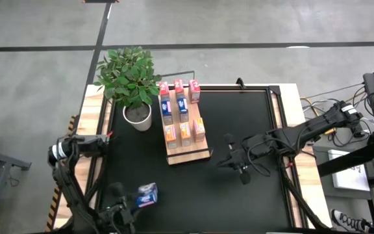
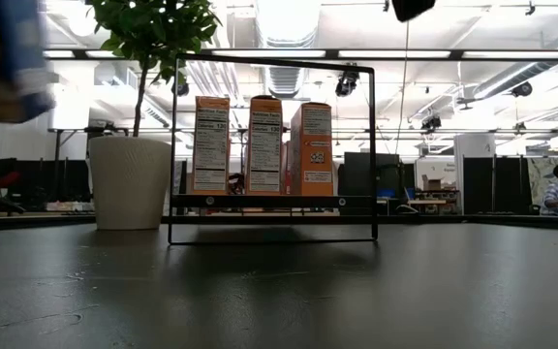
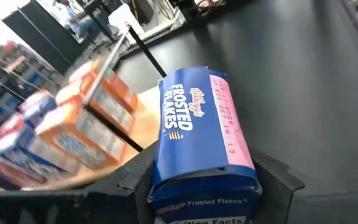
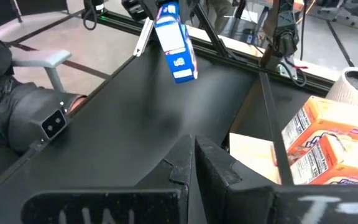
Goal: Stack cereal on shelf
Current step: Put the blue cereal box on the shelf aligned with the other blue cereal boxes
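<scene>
Down at the near edge of the black table, the left gripper has a blue cereal box clamped between its fingers, lifted clear of the tabletop. The left wrist view reads it nicely: "Kellogg's" in red and "Frosted Flakes" in white up the blue front, a pink side panel with small print too fine to read, and "Frosted Flakes" again on the end flap. From the right wrist view that same blue box hangs tilted in the air above the table. In the low view it shows only as a blurred blue shape at the upper left corner.

Over to the right, mid-table, the right gripper hangs high with its two fingers pressed together, clenched on nothing.

Farther back stands the shelf, a light-wood board with a thin black wire frame, and it is well stocked: three orange boxes in the front row, blue ones behind them, pink-red ones at the far end. The low view shows the orange boxes upright behind the wire, nutrition panels facing out, the print too small to read.

Just left of the shelf, a white pot holds a leafy green plant.

In the room beyond, a person is at the far right.
</scene>
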